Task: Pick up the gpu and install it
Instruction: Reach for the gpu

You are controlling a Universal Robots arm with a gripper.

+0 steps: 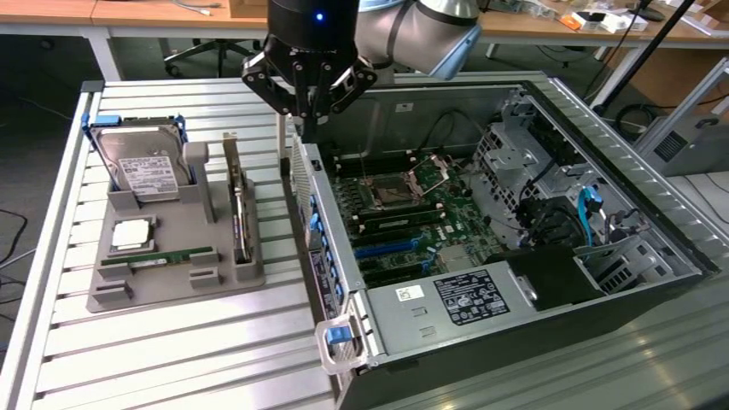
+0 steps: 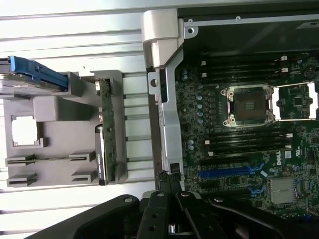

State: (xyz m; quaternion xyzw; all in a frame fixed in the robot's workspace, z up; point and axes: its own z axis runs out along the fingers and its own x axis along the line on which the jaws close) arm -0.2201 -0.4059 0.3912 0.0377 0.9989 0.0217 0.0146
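Grey plastic holder sits on the slatted table. The graphics card stands upright on its long edge in the holder, on the side nearest the computer case.

Claw: fingers pinched together, nothing between them. It hangs over the case's near wall, between holder and motherboard. It is near the card but apart from it, and above the card's top edge.

Progress, as judged: at the very start. The card has not been lifted, so both the pick-up and the seating are left. Blue slot on the motherboard is bare.

Edges and room:
- On the exterior view's left, the card has a holder post just beside it, then the hard drive in its own bay.
- On the exterior view's right there is a narrow strip of bare table, then the case wall.
- Above the card it is open.
- Memory stick stands on its long edge, low in the holder, beside the card's foot.
- The case wall's rim stands between holder and board, so anything carried across must pass over it.
- Inside the case the middle of the board is open from above.
- Power supply sits alongside the slot, toward the exterior view's front. Cables and drive cage crowd the exterior view's right.
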